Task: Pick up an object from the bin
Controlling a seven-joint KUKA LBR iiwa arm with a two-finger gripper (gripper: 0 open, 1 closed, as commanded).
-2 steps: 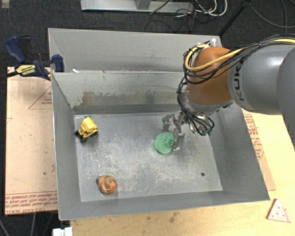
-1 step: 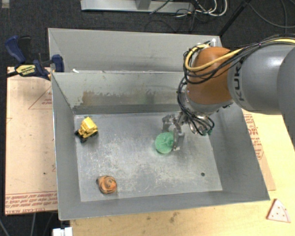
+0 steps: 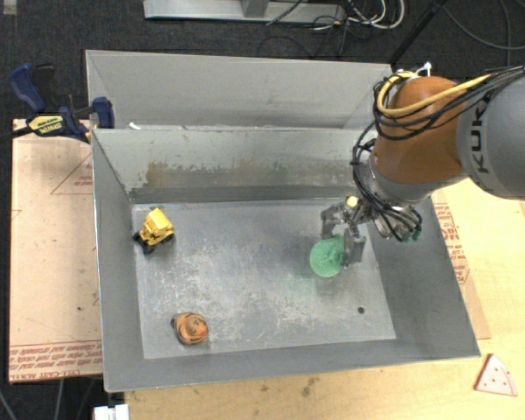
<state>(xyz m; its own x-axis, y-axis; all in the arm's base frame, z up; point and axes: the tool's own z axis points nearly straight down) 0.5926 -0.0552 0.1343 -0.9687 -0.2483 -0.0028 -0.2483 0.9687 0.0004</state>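
Observation:
My gripper (image 3: 343, 237) is low in the right half of the bin, its two grey fingers spread apart. A green round ball-like thing (image 3: 325, 259) lies on the floor right under and slightly left of the fingertips, partly covered by one finger. Nothing is visibly clamped between the fingers.
A small yellow toy vehicle (image 3: 155, 229) rests by the left wall. An orange-brown round thing (image 3: 191, 328) lies near the front left corner. The arm with its orange cover and cables hangs over the bin's right back part.

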